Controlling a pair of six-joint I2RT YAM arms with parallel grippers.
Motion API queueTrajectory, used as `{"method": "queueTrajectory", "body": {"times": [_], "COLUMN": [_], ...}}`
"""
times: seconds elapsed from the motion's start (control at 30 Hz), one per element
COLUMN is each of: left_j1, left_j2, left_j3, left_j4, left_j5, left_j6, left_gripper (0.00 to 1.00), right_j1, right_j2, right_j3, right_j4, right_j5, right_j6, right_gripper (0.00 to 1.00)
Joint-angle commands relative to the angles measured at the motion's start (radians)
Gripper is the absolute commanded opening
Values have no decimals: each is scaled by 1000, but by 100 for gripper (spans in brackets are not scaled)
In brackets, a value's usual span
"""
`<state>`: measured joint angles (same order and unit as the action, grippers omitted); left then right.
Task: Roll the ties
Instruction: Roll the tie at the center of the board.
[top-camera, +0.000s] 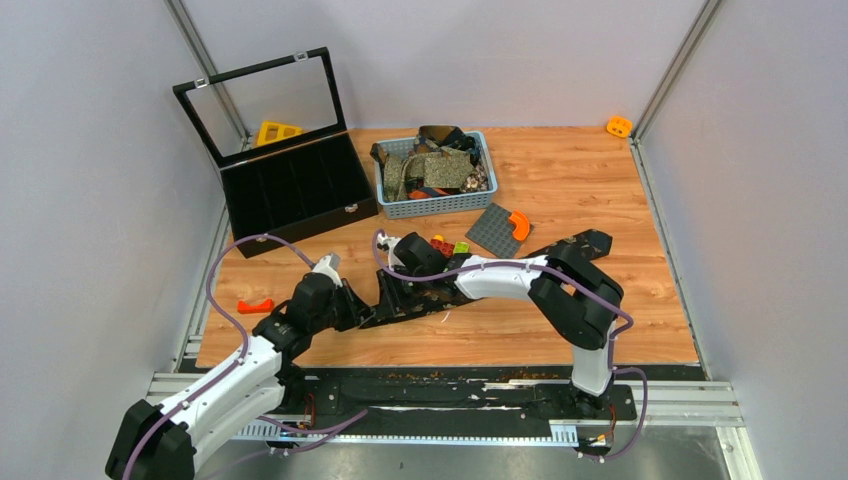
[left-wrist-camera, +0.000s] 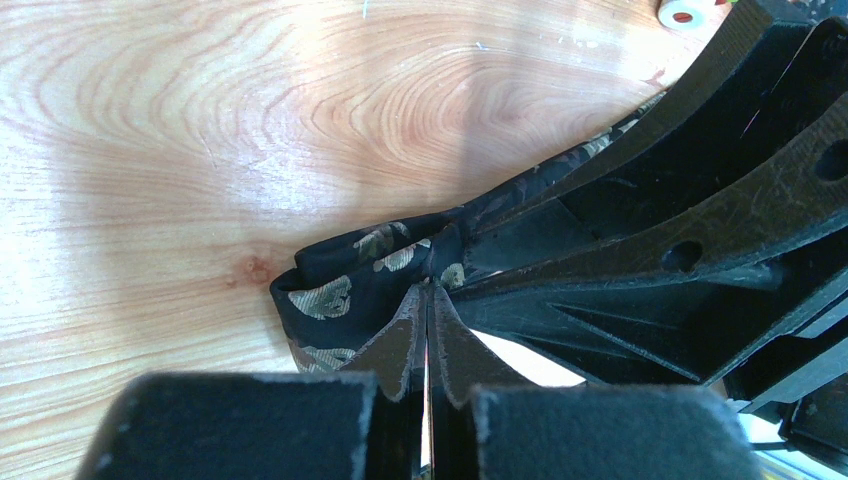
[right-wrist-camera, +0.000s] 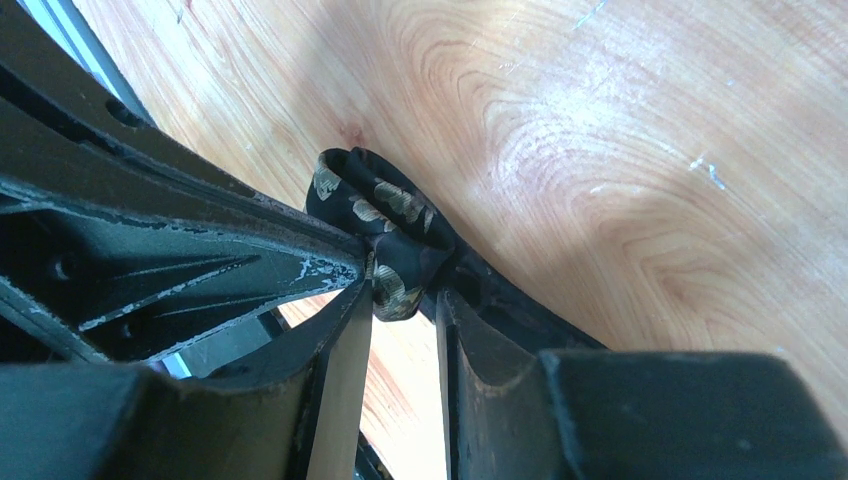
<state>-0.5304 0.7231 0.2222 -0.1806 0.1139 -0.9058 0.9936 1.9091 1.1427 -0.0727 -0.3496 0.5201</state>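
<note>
A black tie with pale floral print (top-camera: 560, 248) lies slanted across the table's middle. Its near-left end is folded into a small loop, seen in the left wrist view (left-wrist-camera: 335, 295) and the right wrist view (right-wrist-camera: 385, 205). My left gripper (top-camera: 357, 305) is shut, its tips (left-wrist-camera: 428, 292) pinching the loop's edge. My right gripper (top-camera: 393, 292) comes from the other side, its jaws (right-wrist-camera: 402, 285) still part open around the bunched fabric. The two grippers meet tip to tip. More ties, olive and brown, are heaped in a grey basket (top-camera: 392, 203).
A black compartment box (top-camera: 300, 190) with its glass lid raised stands at the back left. A grey studded plate (top-camera: 495, 232) with an orange piece (top-camera: 519, 224) and small bricks (top-camera: 448, 246) lie behind the grippers. An orange piece (top-camera: 255, 305) lies at the left.
</note>
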Motion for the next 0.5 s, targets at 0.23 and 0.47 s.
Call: {"method": "queueTrajectory", "body": {"times": [0.23,0.47], "left_j1": [-3,-4], "left_j2": [-30,-119], "left_j3": [32,89], "left_j4": [-42,-190], "left_j5": [-8,-72], "left_j6": [26,44], "left_gripper": [12,50], "right_j1": [-2,-3], "right_j2": [50,56], "right_j3": [55,10], "right_j4": [1,3], "right_j5": [14,26], "right_j6": [15,23], "right_gripper": [18,5]}}
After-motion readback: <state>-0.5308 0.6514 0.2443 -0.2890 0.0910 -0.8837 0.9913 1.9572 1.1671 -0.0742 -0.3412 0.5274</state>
